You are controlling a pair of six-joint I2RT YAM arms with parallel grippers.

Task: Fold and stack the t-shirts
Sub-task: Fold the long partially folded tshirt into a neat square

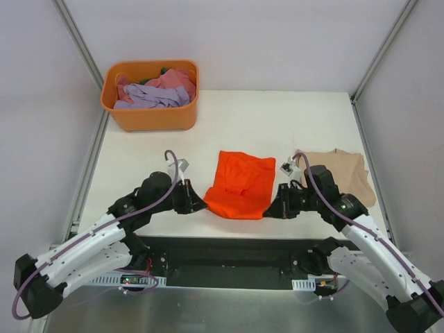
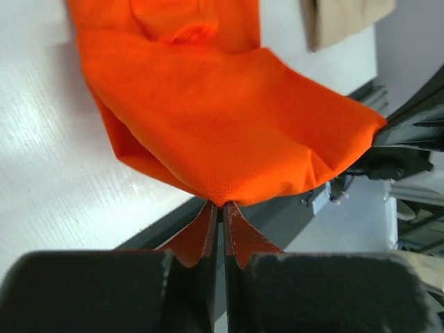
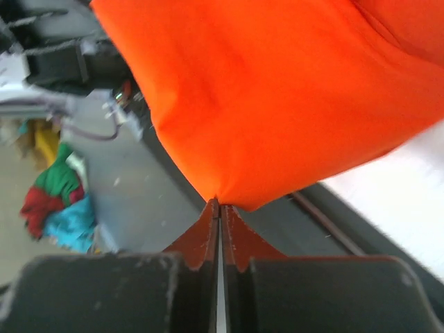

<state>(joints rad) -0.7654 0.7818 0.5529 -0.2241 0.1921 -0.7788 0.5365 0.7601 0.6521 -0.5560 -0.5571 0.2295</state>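
An orange t-shirt (image 1: 240, 184) lies partly folded at the table's near middle. My left gripper (image 1: 202, 204) is shut on its near left corner, and my right gripper (image 1: 269, 210) is shut on its near right corner. Both hold the near edge lifted off the table. In the left wrist view the orange cloth (image 2: 229, 132) bunches into the closed red fingertips (image 2: 208, 229). In the right wrist view the cloth (image 3: 277, 97) hangs from the closed tips (image 3: 208, 225). A beige t-shirt (image 1: 341, 175) lies folded flat at the right.
An orange basket (image 1: 150, 115) at the back left holds several crumpled shirts, lilac and pink. The table's near edge and a black rail (image 1: 229, 246) lie just under the held cloth. Frame posts stand at the left and right sides.
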